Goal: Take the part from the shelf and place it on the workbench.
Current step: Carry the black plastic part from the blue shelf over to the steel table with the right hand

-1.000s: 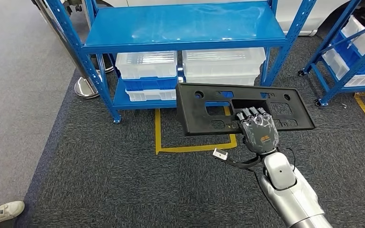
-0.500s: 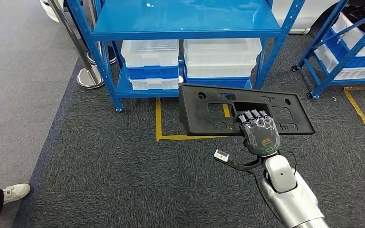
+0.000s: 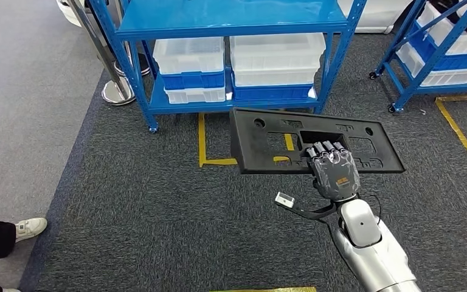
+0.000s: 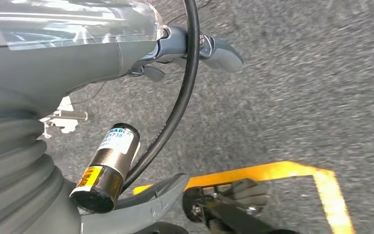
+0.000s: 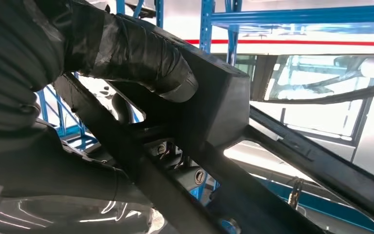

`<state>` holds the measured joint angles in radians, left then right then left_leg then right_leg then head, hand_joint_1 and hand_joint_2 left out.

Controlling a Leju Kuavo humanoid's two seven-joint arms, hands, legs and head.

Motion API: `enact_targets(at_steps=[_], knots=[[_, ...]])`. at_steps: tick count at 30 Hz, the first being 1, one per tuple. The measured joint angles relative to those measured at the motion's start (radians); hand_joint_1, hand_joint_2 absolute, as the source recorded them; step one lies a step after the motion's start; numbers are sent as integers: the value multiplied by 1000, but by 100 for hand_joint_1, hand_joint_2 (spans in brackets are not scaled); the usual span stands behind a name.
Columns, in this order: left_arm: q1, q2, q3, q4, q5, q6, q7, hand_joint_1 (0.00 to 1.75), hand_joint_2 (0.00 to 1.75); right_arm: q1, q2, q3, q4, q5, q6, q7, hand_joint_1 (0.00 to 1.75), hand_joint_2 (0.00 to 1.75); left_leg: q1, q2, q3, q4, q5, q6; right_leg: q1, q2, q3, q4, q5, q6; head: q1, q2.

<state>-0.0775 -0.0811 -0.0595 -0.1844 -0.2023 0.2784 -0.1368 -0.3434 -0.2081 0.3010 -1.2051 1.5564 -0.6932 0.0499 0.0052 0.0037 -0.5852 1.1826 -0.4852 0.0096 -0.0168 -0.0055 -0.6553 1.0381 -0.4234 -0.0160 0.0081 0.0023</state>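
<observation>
robot hand point(image 5: 78, 73) | thumb wrapped over black part point(image 5: 214, 112) | blue shelf point(image 5: 292, 17) behind

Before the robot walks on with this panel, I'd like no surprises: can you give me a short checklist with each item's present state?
1. Right hand grips the black part through its central opening: ok.
2. Part is off the blue shelf and held level: ok.
3. Left hand holds nothing: ok.
4. Person's shoe at the left edge is away from the part: ok.
5. Workbench in sight for placing: not ok.
6. Loose cable and camera at the right wrist are clear of the part: ok.
</observation>
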Motion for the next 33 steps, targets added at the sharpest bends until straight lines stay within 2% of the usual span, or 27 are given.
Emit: enact_targets(at_steps=[1, 2, 3, 5, 6, 7, 8, 10, 11, 12, 13, 14, 16, 17, 18, 20, 21, 22, 24, 25, 26, 27, 28, 29, 31, 32, 33], knots=[[-2, 1, 0, -1, -1, 0, -1, 0, 175, 0, 0, -1, -2, -1, 0, 0, 173, 175, -3, -1, 61, -84, -19, 7, 1, 0, -7, 1, 9, 5, 0, 0], [-4, 1, 0, -2, -2, 0, -1, 0, 175, 1, 1, -2, -4, -2, 0, 0, 173, 175, -7, -2, 105, -148, -42, 12, 0, 0, -9, -1, 18, 11, 0, 0], [-7, 2, 0, -2, -3, -1, -2, 0, 175, 1, 1, -3, -6, -5, -1, -2, 173, 175, -10, -2, 128, -189, -58, 16, -1, -1, -10, -5, 27, 18, 0, 0], [-8, 1, 0, -3, -5, -4, -4, 0, 175, 2, 2, -5, -7, -14, -1, -8, 173, 175, -9, 1, 125, -211, -46, 24, -3, -2, -10, -12, 42, 32, 1, 0], [-8, 1, 0, -3, -5, -5, -5, 0, 175, 4, 2, -7, -8, -22, -1, -15, 173, 175, -7, 4, 121, -216, -34, 31, -3, -1, -17, -1, 30, 37, 1, 0], [-7, 0, 0, -3, -6, -6, -6, 0, 175, 6, 3, -10, -8, -31, -1, -23, 173, 175, -5, 8, 114, -220, -21, 37, -3, 0, -31, 30, 4, 40, 2, 0], [-6, 0, 0, -3, -7, -7, -6, 0, 175, 8, 3, -14, -8, -41, -1, -31, 173, 175, -4, 13, 105, -220, -11, 43, -5, 2, -52, 82, -37, 41, 2, 0], [-4, 0, 0, -3, -9, -7, -7, 0, 175, 14, 4, -24, -8, -60, -1, -48, 173, 175, -8, 20, 79, -213, 4, 48, -5, 4, -93, 208, -113, 44, 2, 0], [-3, 0, 0, -3, -9, -7, -7, 0, 175, 17, 4, -27, -8, -67, -1, -55, 173, 175, -10, 25, 66, -207, 9, 48, -5, 4, -99, 247, -130, 45, 2, 0], [-1, 0, 0, -3, -10, -7, -7, 0, 175, 20, 5, -29, -7, -72, -1, -61, 173, 175, -11, 31, 54, -200, 12, 48, -5, 3, -86, 250, -129, 45, 2, 0], [0, 0, 0, -3, -10, -7, -7, 0, 175, 22, 5, -32, -7, -75, -1, -66, 173, 175, -11, 38, 44, -191, 13, 47, -5, 0, -53, 213, -112, 44, 2, 0], [0, -1, 0, -3, -11, -7, -7, 0, 175, 22, 6, -35, -7, -77, -1, -70, 173, 175, -11, 45, 36, -182, 13, 46, -4, -9, -7, 149, -90, 42, 2, 0], [0, -1, 0, -3, -12, -7, -7, 0, 175, 21, 8, -44, -7, -77, -1, -76, 173, 175, -16, 59, 22, -165, 11, 40, 4, -36, 62, 37, -66, 33, 2, 0], [0, -1, 0, -3, -14, -7, -7, 0, 175, 20, 9, -49, -7, -77, -1, -78, 173, 175, -17, 66, 18, -159, 10, 36, 8, -42, 73, 12, -64, 28, 2, 0], [1, -1, 0, -3, -15, -7, -7, 0, 175, 21, 10, -53, -7, -76, -1, -79, 173, 175, -19, 72, 16, -156, 11, 31, 12, -41, 71, 7, -64, 23, 2, 0], [0, -2, 0, -3, -18, -8, -7, 0, 175, 22, 11, -62, -7, -73, -1, -83, 173, 175, -19, 81, 14, -152, 11, 22, 8, -23, 65, 3, -54, 12, 2, 0], [0, -2, 0, -3, -19, -8, -7, 0, 175, 22, 12, -66, -7, -70, -1, -84, 173, 175, -18, 72, 9, -142, 0, 17, 4, -15, 63, 0, -48, 6, 2, 0], [-1, -2, 0, -3, -19, -8, -7, 0, 175, 21, 13, -69, -7, -66, -1, -85, 173, 175, -16, 56, -3, -114, -23, 12, 0, -8, 60, -3, -42, 0, 2, 0], [-1, -3, 0, -3, -21, -9, -7, 0, 175, 19, 16, -73, -7, -59, -1, -84, 173, 175, -9, 18, -49, -2, -94, 1, -3, 9, 49, -4, -31, -6, 2, 0], [0, -3, 0, -3, -21, -9, -7, 0, 175, 19, 16, -74, -7, -54, -1, -84, 173, 175, -6, 10, -75, 63, -125, -3, -3, 18, 42, -4, -26, -6, 2, 0], [0, -3, 0, -3, -22, -10, -6, 0, 175, 20, 17, -74, -7, -49, -1, -82, 173, 175, -4, 7, -91, 108, -141, -6, -3, 29, 35, -3, -22, -5, 1, 0], [1, -3, 0, -3, -23, -10, -6, 0, 175, 20, 17, -75, -7, -41, -1, -79, 173, 175, -2, 6, -93, 121, -138, -7, -3, 41, 30, -2, -18, -4, 1, 0], [0, -3, 0, -3, -25, -10, -5, 0, 175, 20, 17, -75, -7, -33, -1, -73, 173, 175, -1, 3, -72, 88, -115, -6, -3, 53, 25, 0, -14, -1, 1, 0], [0, -3, 0, -3, -26, -11, -4, 0, 175, 19, 17, -76, -6, -26, -1, -67, 173, 175, 0, -7, -36, 25, -81, -2, -4, 65, 22, 1, -11, 2, 1, 0], [-3, -3, 0, -3, -29, -11, -2, 0, 175, 16, 16, -76, -7, -17, -1, -57, 173, 175, 0, -51, 36, -110, -35, 7, -4, 88, 16, 2, -3, 12, 2, 0], [-4, -3, 0, -3, -29, -11, -1, 0, 175, 14, 16, -76, -7, -15, -1, -55, 173, 175, 0, -67, 55, -147, -26, 10, -6, 98, 13, 2, 1, 19, 2, 0], [-5, -4, 0, -3, -29, -11, 0, 0, 175, 12, 15, -76, -7, -14, -1, -53, 173, 175, -2, -74, 60, -162, -26, 12, -7, 107, 9, 1, 7, 27, 2, 0]])
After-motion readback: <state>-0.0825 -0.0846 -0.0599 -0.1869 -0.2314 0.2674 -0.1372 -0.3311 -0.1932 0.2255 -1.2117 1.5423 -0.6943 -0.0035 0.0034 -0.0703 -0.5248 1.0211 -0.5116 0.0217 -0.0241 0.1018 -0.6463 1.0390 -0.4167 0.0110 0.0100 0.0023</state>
